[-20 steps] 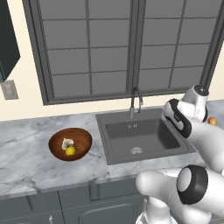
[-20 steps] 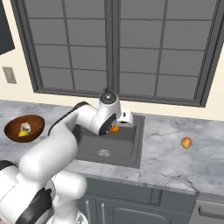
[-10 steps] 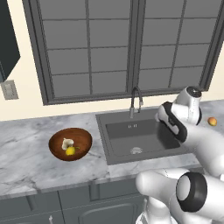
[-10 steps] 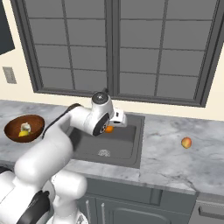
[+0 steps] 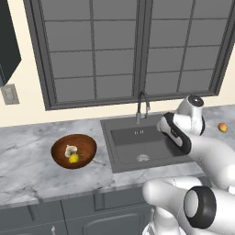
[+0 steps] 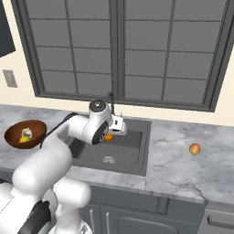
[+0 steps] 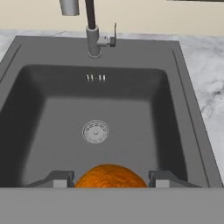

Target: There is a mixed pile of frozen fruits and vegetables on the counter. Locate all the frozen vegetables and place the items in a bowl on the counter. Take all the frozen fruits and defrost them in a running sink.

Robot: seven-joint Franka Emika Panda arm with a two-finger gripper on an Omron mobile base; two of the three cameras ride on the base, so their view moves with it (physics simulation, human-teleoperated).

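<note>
Orange ball [image 6: 108, 136] sitting pinched in the gripper [image 6: 112, 135], with the sink [image 5: 120, 139] lying straight below it. Left base view: the arm is leaning in from the right over the basin's right half; the bowl [image 5: 58, 157] is standing well apart on the counter [image 5: 27, 170], carrying the yellow piece [image 5: 73, 158] and the whitish lump [image 5: 70, 150]; Right base view: the ball is hanging over the basin; the peach-like ball [image 6: 194, 149] is waiting on the marble far to the right; Hand view: both fingertips [image 7: 59, 178] are pressing the ball's sides, the drain [image 7: 95, 131] lying just ahead of it and the faucet [image 7: 92, 30] rising beyond, no water visibly running.
</note>
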